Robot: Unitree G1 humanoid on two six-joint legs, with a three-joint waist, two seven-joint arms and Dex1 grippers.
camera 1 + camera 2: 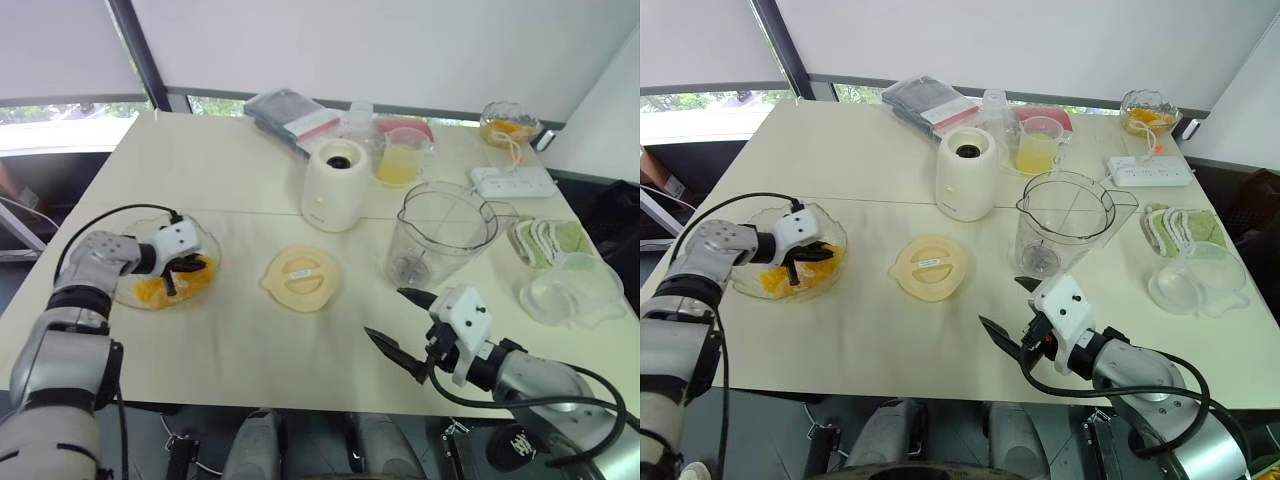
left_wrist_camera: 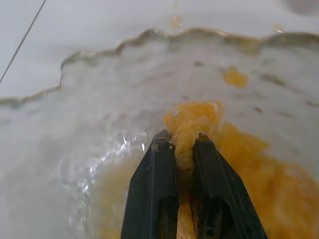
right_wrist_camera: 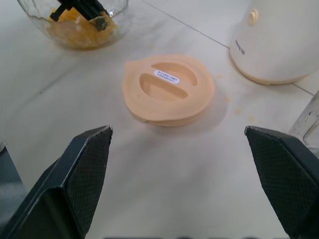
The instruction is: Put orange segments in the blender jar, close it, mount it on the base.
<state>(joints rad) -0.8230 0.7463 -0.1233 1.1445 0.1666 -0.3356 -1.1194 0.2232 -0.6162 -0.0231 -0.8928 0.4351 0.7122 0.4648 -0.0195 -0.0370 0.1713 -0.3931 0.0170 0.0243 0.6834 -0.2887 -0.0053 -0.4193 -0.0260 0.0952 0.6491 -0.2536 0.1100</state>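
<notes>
Orange segments (image 1: pixel 152 291) lie in a scalloped glass bowl (image 1: pixel 207 243) at the table's left. My left gripper (image 2: pixel 181 142) reaches into that bowl and is shut on one segment (image 2: pixel 188 130), pinched between its black fingers. The clear blender jar (image 1: pixel 440 235) stands open right of centre, with the cream lid (image 1: pixel 300 277) flat on the table to its left. Behind the lid stands the cream-white base (image 1: pixel 336 185). My right gripper (image 1: pixel 385 313) hovers open near the front edge, below the jar, nothing between its fingers (image 3: pixel 87 159).
A cup of yellow juice (image 1: pixel 400 160) stands behind the jar, beside the base. A white power strip (image 1: pixel 512 181), folded cloths (image 1: pixel 545 240) and a clear container (image 1: pixel 575 290) line the right side. A second bowl (image 1: pixel 508 123) and packets (image 1: pixel 290 115) sit at the back.
</notes>
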